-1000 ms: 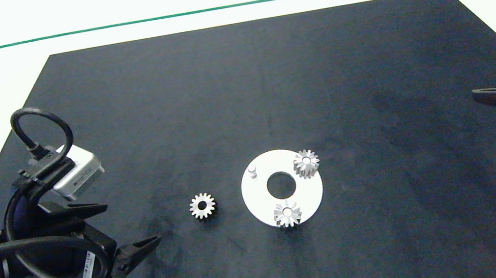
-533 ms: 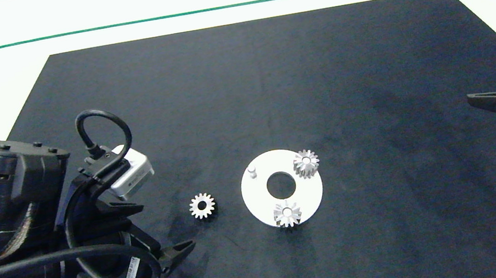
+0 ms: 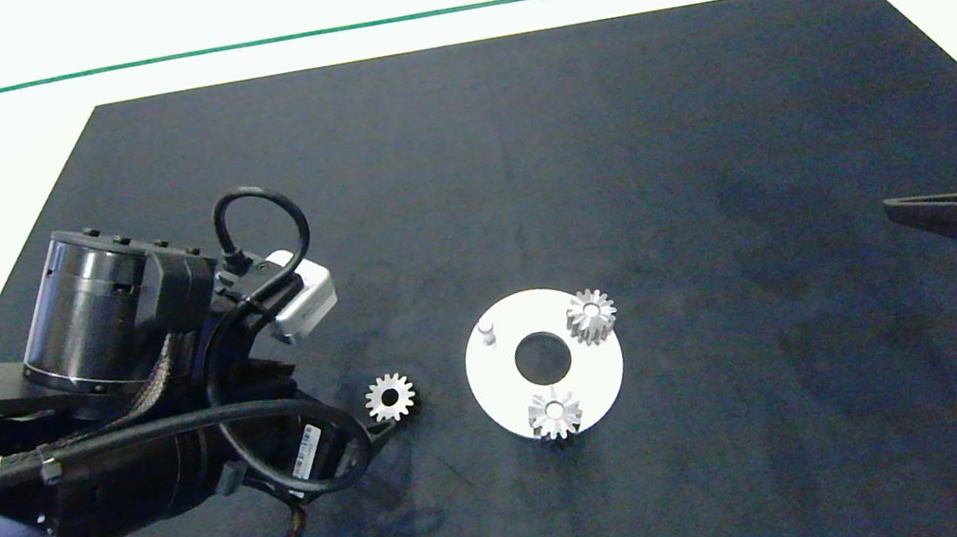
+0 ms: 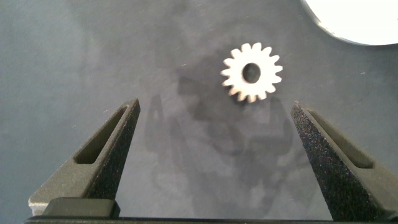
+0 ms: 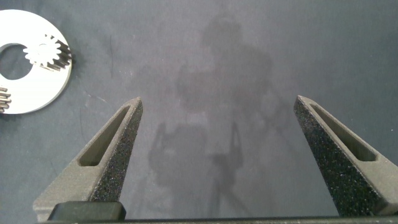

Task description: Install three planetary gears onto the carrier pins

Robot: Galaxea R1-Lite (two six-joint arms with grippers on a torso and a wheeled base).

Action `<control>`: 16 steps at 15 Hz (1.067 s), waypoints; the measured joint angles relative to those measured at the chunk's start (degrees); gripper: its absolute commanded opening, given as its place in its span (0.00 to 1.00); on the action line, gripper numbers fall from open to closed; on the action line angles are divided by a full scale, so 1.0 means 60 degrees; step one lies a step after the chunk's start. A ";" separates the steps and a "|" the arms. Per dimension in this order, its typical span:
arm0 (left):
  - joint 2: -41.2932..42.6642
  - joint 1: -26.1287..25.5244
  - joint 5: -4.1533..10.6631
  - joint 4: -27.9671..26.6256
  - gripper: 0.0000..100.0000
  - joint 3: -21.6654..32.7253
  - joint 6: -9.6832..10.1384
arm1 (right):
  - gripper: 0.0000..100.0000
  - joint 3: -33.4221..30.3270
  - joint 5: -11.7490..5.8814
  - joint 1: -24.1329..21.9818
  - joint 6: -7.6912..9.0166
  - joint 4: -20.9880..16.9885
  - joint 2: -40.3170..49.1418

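We see the near gear (image 3: 555, 412) seated on the disc's (image 3: 496, 381) near pin. Left of the disc, a loose gear (image 3: 390, 398) lies flat on the mat (image 3: 518, 156), and our left gripper (image 4: 214, 134) hangs spread wide just left of it, touching nothing. Farther back, a second gear (image 3: 591, 315) sits on the right pin, and the left pin (image 3: 488, 332) stands bare. Our right gripper (image 5: 217, 130) waits wide open far right.

Dark mat (image 3: 462, 165) bears white disc (image 3: 598, 384), loose gear (image 3: 390, 398).
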State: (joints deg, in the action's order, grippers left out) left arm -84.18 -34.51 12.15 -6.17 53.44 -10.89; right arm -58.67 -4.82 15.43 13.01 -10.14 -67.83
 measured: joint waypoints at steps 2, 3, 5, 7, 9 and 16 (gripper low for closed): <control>-0.0185 -0.0087 0.0000 0.0037 1.00 0.0008 0.0051 | 1.00 0.0008 0.0000 0.0004 0.0000 0.0002 -0.0018; -0.0284 -0.0122 0.0008 0.0156 1.00 0.0000 0.0087 | 1.00 0.0008 0.0000 0.0004 0.0000 0.0010 -0.0022; -0.0455 -0.0173 0.0008 0.0335 1.00 -0.0033 0.0130 | 1.00 0.0012 0.0000 -0.0004 0.0000 0.0006 -0.0024; -0.0660 -0.0211 0.0012 0.0634 1.00 -0.0061 0.0189 | 1.00 0.0012 0.0000 0.0000 -0.0004 -0.0008 -0.0033; -0.0776 -0.0223 0.0008 0.0662 1.00 -0.0098 0.0189 | 1.00 0.0012 0.0014 0.0000 0.0008 -0.0051 -0.0043; -0.1057 -0.0193 0.0018 0.0695 1.00 -0.0110 0.0171 | 1.00 0.0091 0.0102 0.0620 0.0183 -0.1392 -0.0197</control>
State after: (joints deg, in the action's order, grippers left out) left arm -90.52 -35.67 12.26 -2.00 52.79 -9.86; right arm -58.12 -4.21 19.15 14.10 -18.49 -69.01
